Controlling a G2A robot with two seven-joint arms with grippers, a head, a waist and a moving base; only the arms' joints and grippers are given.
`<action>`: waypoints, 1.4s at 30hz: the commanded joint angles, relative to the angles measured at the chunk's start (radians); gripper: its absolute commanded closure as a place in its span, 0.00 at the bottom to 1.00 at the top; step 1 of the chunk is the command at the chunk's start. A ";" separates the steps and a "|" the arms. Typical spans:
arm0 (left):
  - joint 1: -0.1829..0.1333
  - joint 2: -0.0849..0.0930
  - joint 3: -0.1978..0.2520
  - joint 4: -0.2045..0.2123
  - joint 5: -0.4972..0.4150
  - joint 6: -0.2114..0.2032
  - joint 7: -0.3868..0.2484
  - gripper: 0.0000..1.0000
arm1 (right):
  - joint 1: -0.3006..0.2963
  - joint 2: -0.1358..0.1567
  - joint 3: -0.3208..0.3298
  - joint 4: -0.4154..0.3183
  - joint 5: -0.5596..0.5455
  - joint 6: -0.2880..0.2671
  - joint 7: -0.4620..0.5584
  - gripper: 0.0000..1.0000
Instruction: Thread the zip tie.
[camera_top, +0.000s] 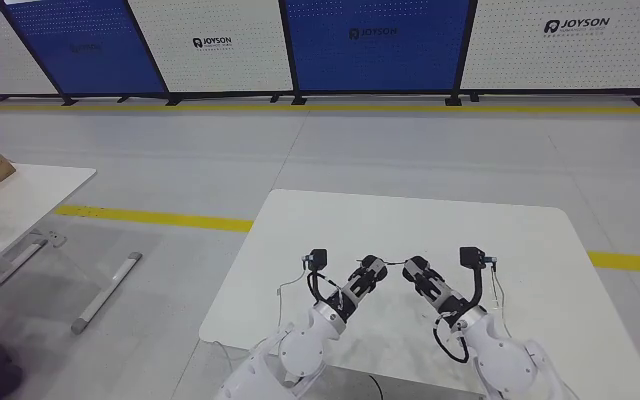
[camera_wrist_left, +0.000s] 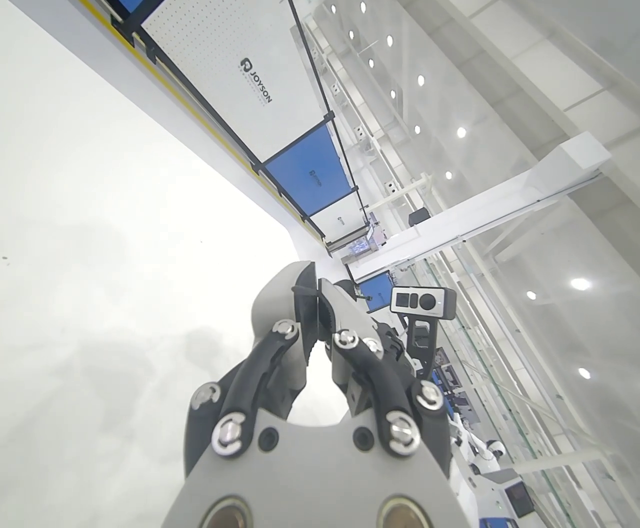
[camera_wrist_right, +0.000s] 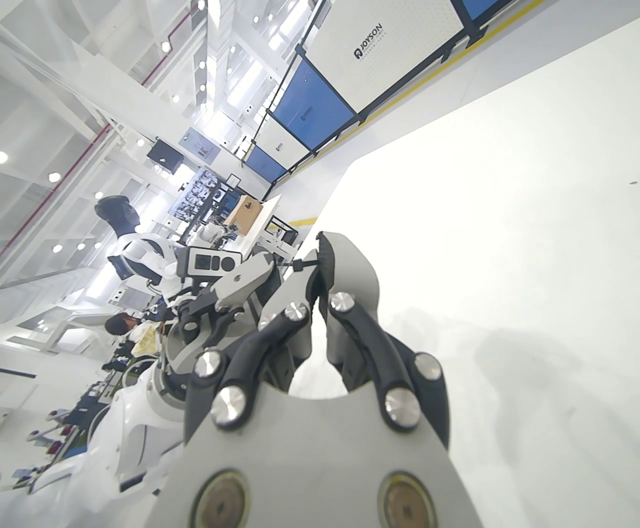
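Observation:
A thin black zip tie (camera_top: 393, 263) spans the short gap between my two grippers, above the white table (camera_top: 480, 230) near its front edge. My left gripper (camera_top: 372, 266) is shut on one end; in the left wrist view the tie (camera_wrist_left: 303, 290) crosses the closed tips of that gripper (camera_wrist_left: 317, 286). My right gripper (camera_top: 413, 267) is shut on the other end; in the right wrist view the tie (camera_wrist_right: 306, 263) sticks out sideways from that gripper (camera_wrist_right: 316, 260). The two grippers face each other, tips almost touching. I cannot make out the tie's head or its tail end.
The table's far half and right side are bare. A second white table (camera_top: 40, 190) stands to the left across a floor gap, with a grey bar (camera_top: 105, 292) lying on the floor between. Blue and white partition panels (camera_top: 380, 45) line the back.

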 joint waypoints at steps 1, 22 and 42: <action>-0.001 0.000 0.000 0.000 0.000 -0.001 -0.001 1.00 | 0.001 0.000 0.000 0.000 -0.001 -0.001 -0.001 1.00; 0.004 -0.013 -0.026 -0.012 -0.164 -0.032 0.055 1.00 | -0.006 0.006 0.030 0.018 0.012 -0.010 -0.015 0.00; 0.017 -0.009 -0.057 -0.016 -0.219 -0.025 0.006 1.00 | 0.044 0.007 -0.058 0.112 -0.524 0.064 -0.213 0.00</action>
